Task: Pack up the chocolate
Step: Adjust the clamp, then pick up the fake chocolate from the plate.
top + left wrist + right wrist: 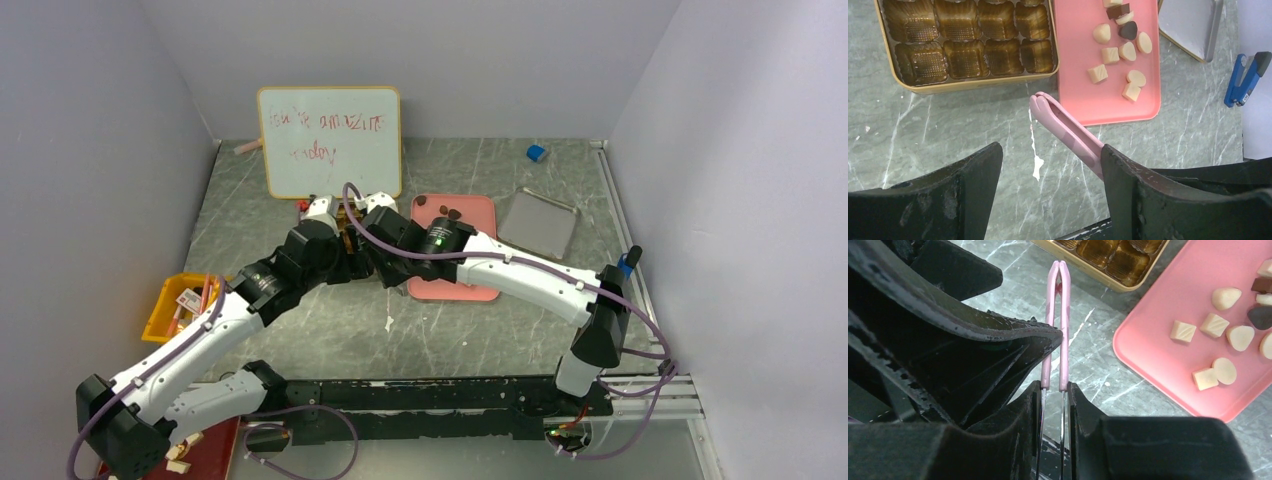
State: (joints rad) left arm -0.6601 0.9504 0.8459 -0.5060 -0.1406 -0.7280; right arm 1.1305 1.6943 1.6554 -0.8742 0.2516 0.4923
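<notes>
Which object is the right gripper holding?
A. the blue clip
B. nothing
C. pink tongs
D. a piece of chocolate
C: in the right wrist view the right gripper is clamped on the handle end of the pink tongs, whose tips are together with nothing between them.

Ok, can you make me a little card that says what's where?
chocolate: loose on the pink tray
box: gold, beside the pink tray, cups in view empty
tongs: pink, tips together, close to the pink tray's near corner
right end effector: shut on the tongs
left end effector: open, holding nothing
</notes>
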